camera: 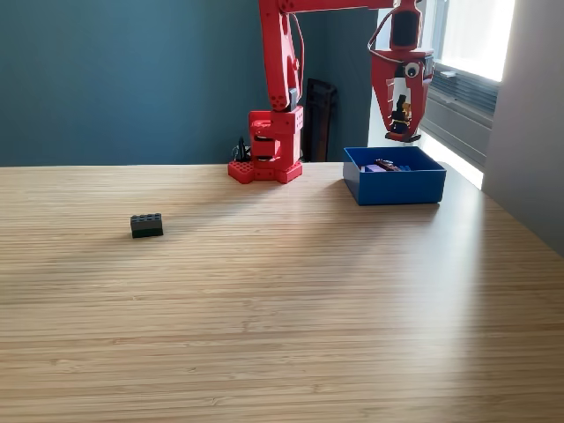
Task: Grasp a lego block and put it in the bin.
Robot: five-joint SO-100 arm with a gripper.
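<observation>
Exterior view: 1 red arm [280, 79] stands on its base at the far edge of a light wooden table [282, 308], in front of a dark teal wall. The arm reaches toward the view's right, and its gripper [403, 134] hangs pointing down, above the blue bin [394, 186] and clear of it. Something small and dark with a bit of yellow sits between the fingers near the tips, but it is too small to tell whether it is a lego piece or part of the gripper, so I cannot tell if the jaws are closed on anything.

The bin rests on the table at the view's right, near the arm's base, just below a bright window. Inside it, small pieces [385, 166] in red and purple tones show above the front wall; their shapes are unclear.

1 dark lego block [146, 226] lies alone on the table at the view's left, studs up, well apart from the bin and from the arm. It sits flat, with nothing touching it.
</observation>
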